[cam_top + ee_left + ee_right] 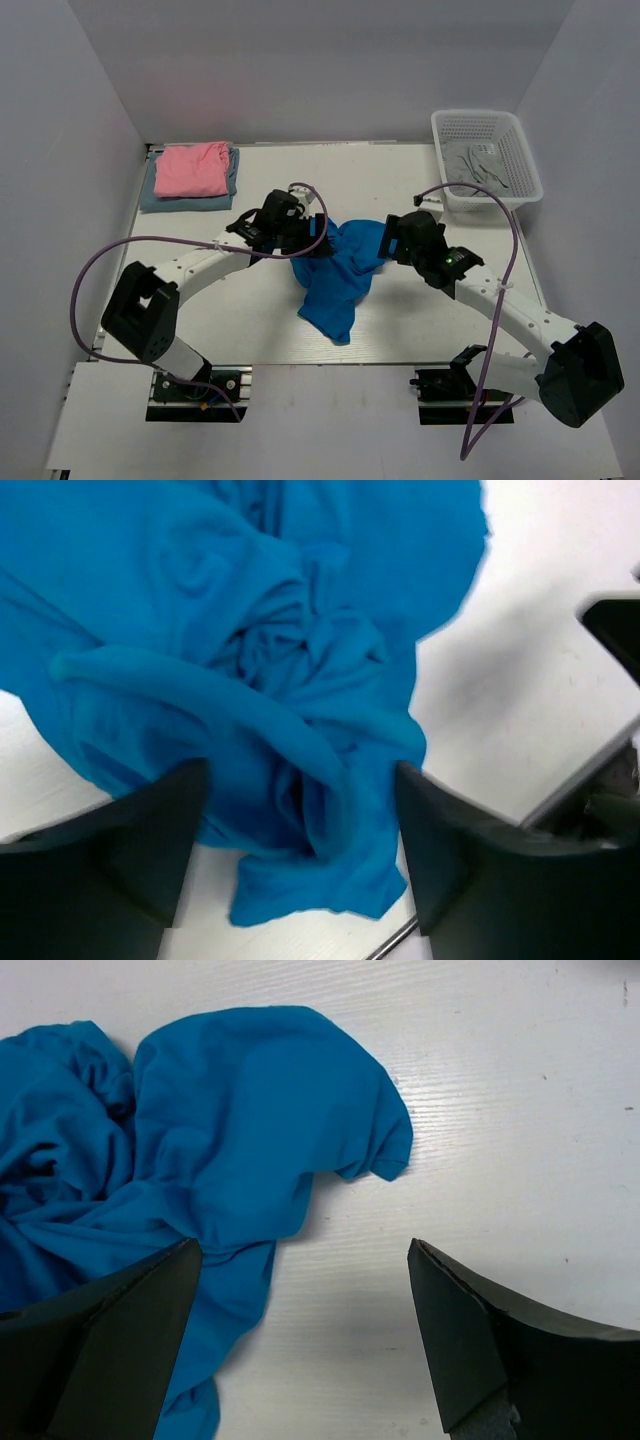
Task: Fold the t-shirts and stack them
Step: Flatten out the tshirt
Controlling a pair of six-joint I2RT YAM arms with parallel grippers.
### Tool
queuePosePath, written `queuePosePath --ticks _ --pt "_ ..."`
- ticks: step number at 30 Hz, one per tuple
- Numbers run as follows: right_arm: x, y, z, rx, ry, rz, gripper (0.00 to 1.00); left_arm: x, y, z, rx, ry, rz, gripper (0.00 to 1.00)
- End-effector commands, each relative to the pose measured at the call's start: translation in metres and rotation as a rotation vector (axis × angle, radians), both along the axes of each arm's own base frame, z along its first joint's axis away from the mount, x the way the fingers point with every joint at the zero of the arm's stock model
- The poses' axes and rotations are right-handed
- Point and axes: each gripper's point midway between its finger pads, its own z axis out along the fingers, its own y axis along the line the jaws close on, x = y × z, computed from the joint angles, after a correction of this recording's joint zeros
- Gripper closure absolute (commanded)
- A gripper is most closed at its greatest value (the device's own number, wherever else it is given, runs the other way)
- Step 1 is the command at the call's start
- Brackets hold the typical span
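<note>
bright, even light from above; shadows soft, faint (wrist views slightly blurred, top view sharper).

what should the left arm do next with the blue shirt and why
Likely close the left fingers on the ridge of the blue t-shirt lying between them: they stand open astride it, and the shirt lies crumpled in a heap, so it needs spreading before any fold.

Crumpled blue t-shirt lies on white table, fingers spread wide at its edge
</note>
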Motion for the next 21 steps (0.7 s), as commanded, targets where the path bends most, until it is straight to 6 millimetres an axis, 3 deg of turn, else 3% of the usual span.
queuePosePath --ticks 1,2,5,8,9,10,12,16,18,21 --pt "0.003 -0.007 0.003 0.013 -0.028 -0.05 0.11 0.015 0.004 0.008 0.054 -0.047 0.061 0.25" --pt "0.003 -0.006 0.002 0.011 -0.023 -0.05 0.11 0.018 0.002 0.012 0.047 -0.057 0.062 0.42" --pt "0.004 -0.006 -0.007 -0.006 -0.001 -0.049 0.11 0.023 0.007 0.011 0.07 -0.073 0.094 0.57" --pt "0.005 0.002 -0.014 0.005 0.02 -0.027 0.11 0.023 0.008 0.011 0.081 -0.085 0.08 0.81" --pt "0.006 0.004 -0.018 0.004 0.034 -0.018 0.11 0.024 0.006 0.013 0.075 -0.097 0.066 0.96" --pt "0.009 0.007 -0.02 0.0 0.039 -0.014 0.12 0.024 0.006 0.017 0.069 -0.104 0.066 1.0" --pt "0.012 0.007 -0.033 -0.023 0.074 -0.026 0.12 0.025 0.008 0.022 0.067 -0.121 0.078 1.0" --pt "0.026 0.01 -0.041 -0.038 0.083 -0.053 0.21 0.02 0.019 0.028 0.069 -0.152 0.104 1.0" --pt "0.032 0.013 -0.044 -0.019 0.09 -0.07 0.31 0.015 0.022 0.033 0.05 -0.163 0.111 1.0" --pt "0.038 0.017 -0.059 -0.017 0.125 -0.066 0.32 0.011 0.027 0.034 0.048 -0.166 0.126 1.0"
